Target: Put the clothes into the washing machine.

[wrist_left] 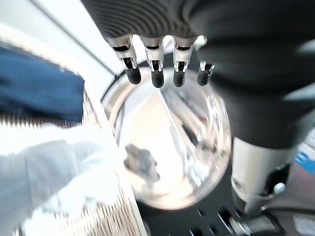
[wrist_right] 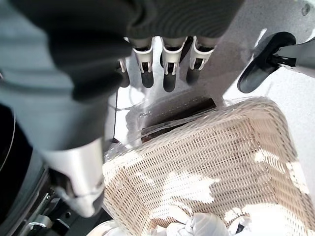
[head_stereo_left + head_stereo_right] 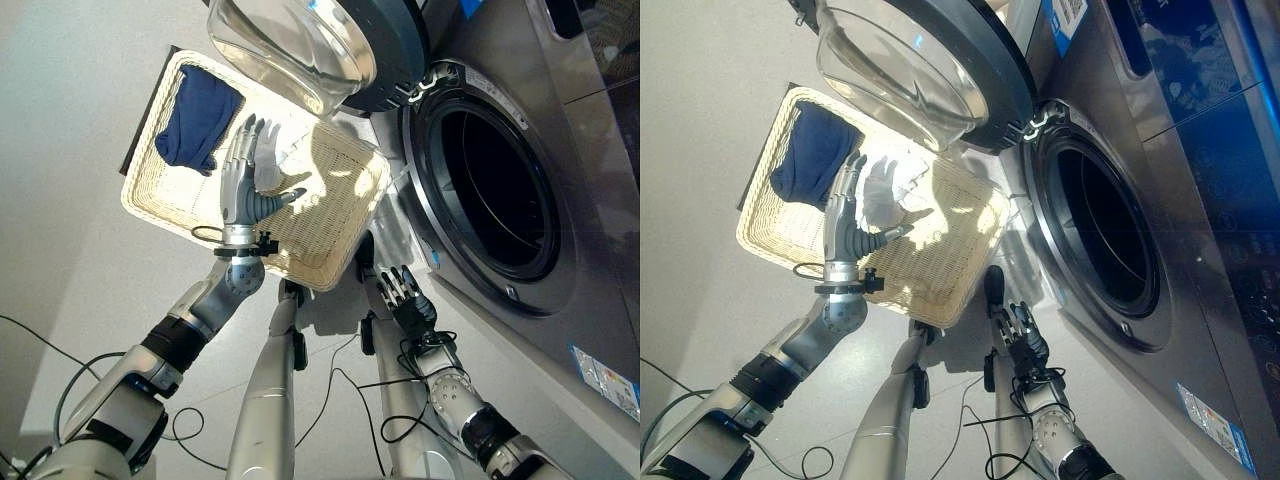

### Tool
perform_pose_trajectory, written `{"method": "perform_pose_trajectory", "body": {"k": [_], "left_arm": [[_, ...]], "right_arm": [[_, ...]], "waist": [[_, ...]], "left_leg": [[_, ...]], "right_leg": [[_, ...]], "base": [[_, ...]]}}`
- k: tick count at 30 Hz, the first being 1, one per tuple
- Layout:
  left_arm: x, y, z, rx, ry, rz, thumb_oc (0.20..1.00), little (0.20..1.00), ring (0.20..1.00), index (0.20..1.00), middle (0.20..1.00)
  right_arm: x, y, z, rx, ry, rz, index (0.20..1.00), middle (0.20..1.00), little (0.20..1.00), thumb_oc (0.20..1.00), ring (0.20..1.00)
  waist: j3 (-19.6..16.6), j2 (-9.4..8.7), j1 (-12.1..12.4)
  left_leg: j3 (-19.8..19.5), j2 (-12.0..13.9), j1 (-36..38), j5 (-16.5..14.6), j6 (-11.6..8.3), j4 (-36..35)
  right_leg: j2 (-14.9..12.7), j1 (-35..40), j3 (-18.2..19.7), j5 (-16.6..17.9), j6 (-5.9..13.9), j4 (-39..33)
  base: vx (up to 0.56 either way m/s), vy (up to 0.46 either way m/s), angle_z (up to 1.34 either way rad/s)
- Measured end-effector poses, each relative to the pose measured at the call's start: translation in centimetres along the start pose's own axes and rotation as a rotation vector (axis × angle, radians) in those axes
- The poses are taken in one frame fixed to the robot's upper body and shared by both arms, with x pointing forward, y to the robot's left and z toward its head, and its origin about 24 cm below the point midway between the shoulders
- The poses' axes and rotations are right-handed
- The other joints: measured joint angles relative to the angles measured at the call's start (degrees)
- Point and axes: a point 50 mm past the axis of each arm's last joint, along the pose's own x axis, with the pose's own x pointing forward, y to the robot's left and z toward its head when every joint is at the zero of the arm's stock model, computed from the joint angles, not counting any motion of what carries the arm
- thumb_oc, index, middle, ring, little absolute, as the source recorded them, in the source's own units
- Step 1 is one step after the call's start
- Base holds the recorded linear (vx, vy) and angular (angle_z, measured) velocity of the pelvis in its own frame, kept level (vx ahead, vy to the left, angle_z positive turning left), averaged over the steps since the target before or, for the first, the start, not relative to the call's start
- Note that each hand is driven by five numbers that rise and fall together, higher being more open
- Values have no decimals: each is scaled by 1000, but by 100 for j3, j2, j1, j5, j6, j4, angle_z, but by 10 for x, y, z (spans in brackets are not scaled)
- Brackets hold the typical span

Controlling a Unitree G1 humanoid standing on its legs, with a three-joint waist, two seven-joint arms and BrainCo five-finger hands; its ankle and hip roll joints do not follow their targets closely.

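Wicker basket (image 3: 170, 205), pale, rectangular, stood on the floor (image 3: 60, 200) just beside the washing machine (image 3: 560, 250), one corner reaching toward the drum opening (image 3: 495, 190). Machine door (image 3: 310, 45), round with a clear glass bowl, hung swung out above the basket's far edge. Dark blue garment (image 3: 195, 115) lay crumpled in the basket's far left corner. White garment (image 3: 888, 188) lay bunched near the basket's middle, beside the blue one. Left robot hand (image 3: 243, 180) hovered over the basket's middle above the white garment, fingers straight and spread, thumb out to the side, released, grasping nothing. Right robot hand (image 3: 405, 295) hung low outside the basket's near right corner, in front of the machine's lower front, fingers relaxed and loosely extended, empty. Both garments sat in the basket, none in the drum.
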Motion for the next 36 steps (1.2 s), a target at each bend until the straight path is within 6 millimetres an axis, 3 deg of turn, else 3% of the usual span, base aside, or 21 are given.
{"method": "perform_pose_trajectory", "body": {"k": [13, 21, 27, 32, 36], "left_arm": [[-12, -19, -37, 117, 217, -136, 1000, 1000, 1000, 1000, 1000], [13, -24, -52, 120, 367, -208, 1000, 1000, 1000, 1000, 1000], [30, -13, -69, 282, 478, -116, 1000, 1000, 1000, 1000, 1000], [52, 7, -76, 369, 590, 46, 1000, 1000, 1000, 1000, 1000], [52, 14, -83, 451, 642, 38, 1000, 1000, 1000, 1000, 1000]], "right_arm": [[2, -5, 3, -16, -2, -24, 1000, 1000, 1000, 1000, 1000], [9, 0, 4, -37, 19, 0, 1000, 1000, 1000, 1000, 1000], [13, 4, 4, -50, 33, 31, 1000, 1000, 1000, 1000, 1000], [14, 11, -3, -64, 61, 65, 1000, 1000, 1000, 1000, 1000], [18, 18, -3, -75, 69, 91, 1000, 1000, 1000, 1000, 1000]], "waist": [[-2, -5, -147], [-4, -15, -441], [-9, -63, -603], [-5, -345, -690], [-8, -405, -811]], "left_leg": [[24, -19, -8, 9, 9, -1], [85, -7, -13, 2, 5, -5], [105, 45, -24, -19, -26, -6], [211, 141, -187, -63, -90, 34], [208, 154, -229, -88, -123, 49]], "right_leg": [[-12, -3, 5, 0, 0, -3], [11, -30, 75, 5, 6, -11], [63, -46, 92, 5, 6, -22], [163, -238, 167, 11, 8, -28], [198, -277, 159, 11, 7, -29]], "base": [[0, 5, 0], [5, 19, -2], [9, 0, -4], [16, -12, -10], [9, -8, -3]]}}
